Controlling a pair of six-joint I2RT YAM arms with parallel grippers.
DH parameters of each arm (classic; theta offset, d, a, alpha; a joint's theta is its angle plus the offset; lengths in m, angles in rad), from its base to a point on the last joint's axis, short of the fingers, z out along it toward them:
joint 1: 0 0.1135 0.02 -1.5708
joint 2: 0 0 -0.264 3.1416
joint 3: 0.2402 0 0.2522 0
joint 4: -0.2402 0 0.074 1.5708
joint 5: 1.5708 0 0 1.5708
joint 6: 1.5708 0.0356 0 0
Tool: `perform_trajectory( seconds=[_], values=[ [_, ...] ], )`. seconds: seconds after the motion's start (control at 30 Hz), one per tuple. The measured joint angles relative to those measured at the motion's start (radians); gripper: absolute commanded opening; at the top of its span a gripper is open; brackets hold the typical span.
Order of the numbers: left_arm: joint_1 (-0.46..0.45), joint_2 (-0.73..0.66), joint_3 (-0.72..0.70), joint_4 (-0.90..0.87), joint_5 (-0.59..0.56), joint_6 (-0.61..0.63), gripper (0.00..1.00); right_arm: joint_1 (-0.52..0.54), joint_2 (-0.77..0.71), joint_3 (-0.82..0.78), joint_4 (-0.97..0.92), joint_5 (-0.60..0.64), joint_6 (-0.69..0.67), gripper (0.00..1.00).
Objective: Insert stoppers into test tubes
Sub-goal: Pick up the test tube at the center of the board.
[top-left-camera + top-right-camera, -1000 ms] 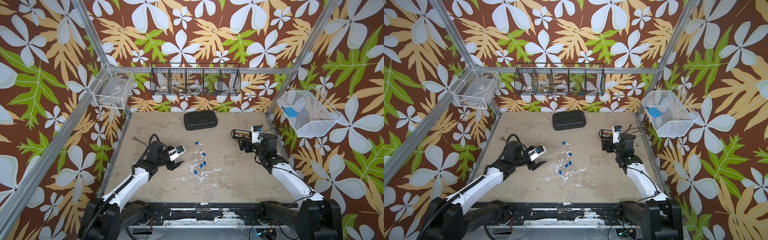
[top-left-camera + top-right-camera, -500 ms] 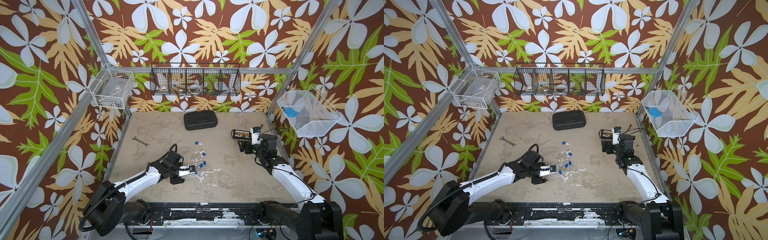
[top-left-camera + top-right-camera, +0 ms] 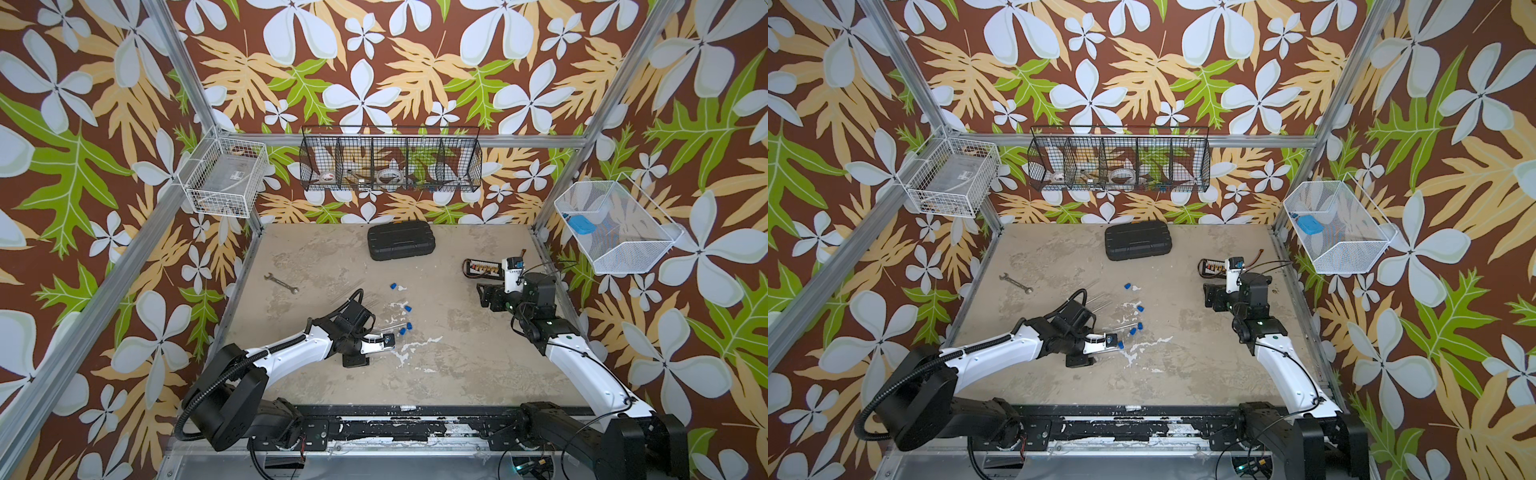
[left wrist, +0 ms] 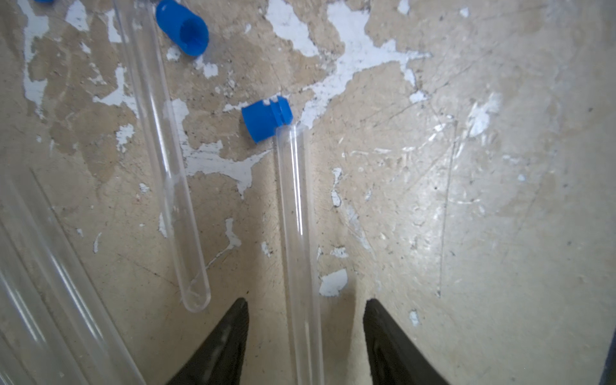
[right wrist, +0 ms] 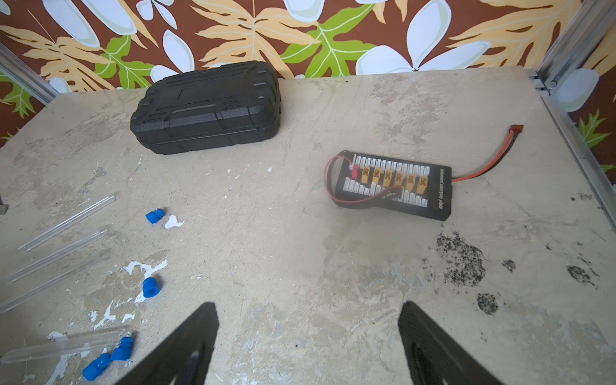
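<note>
Toward the front of the worn table (image 3: 457, 374), the left gripper (image 4: 305, 301) sits low over a clear test tube (image 4: 295, 216) that lies flat. Its black fingers (image 4: 230, 333) stand moderately apart on either side of the glass with a gap on each, so nothing is gripped yet. Straddling the tube well away from its open mouth probably keeps that end free for plugging. A blue stopper (image 4: 266, 118) lies against the mouth, sideways rather than seated. Just beside, a second tube (image 4: 160, 150) lies at a slant with another stopper (image 4: 185, 28) near it, and more tubes (image 4: 50, 266) blur at the wrist view's edge. In a top view the loose stoppers (image 3: 407, 308) are scattered just beyond the gripper, none visibly seated, so the task looks barely begun. Farther on, the right gripper (image 5: 306, 320) hovers above bare table with its fingers spread wide and empty, seemingly held in reserve to fetch a stopper. Beyond lie a small wrench (image 3: 281, 283), a connector board (image 5: 393, 186) with red leads, and, by the back wall, a black case (image 3: 401, 240).
</note>
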Motion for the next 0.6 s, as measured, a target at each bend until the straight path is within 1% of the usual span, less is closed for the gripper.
perform_trajectory(
  seconds=[0.27,0.43,0.6],
  values=[
    [-0.008,0.047,0.013,-0.015,-0.040,-0.010,0.52,0.000,-0.010,-0.011,-0.002,0.006,0.000,0.87],
    [-0.016,0.073,0.026,-0.018,-0.042,-0.030,0.48,0.000,-0.014,-0.015,-0.002,0.006,0.003,0.87],
    [-0.020,0.096,0.041,-0.014,-0.041,-0.037,0.39,0.000,-0.017,-0.018,-0.002,0.007,0.005,0.87]
  ],
)
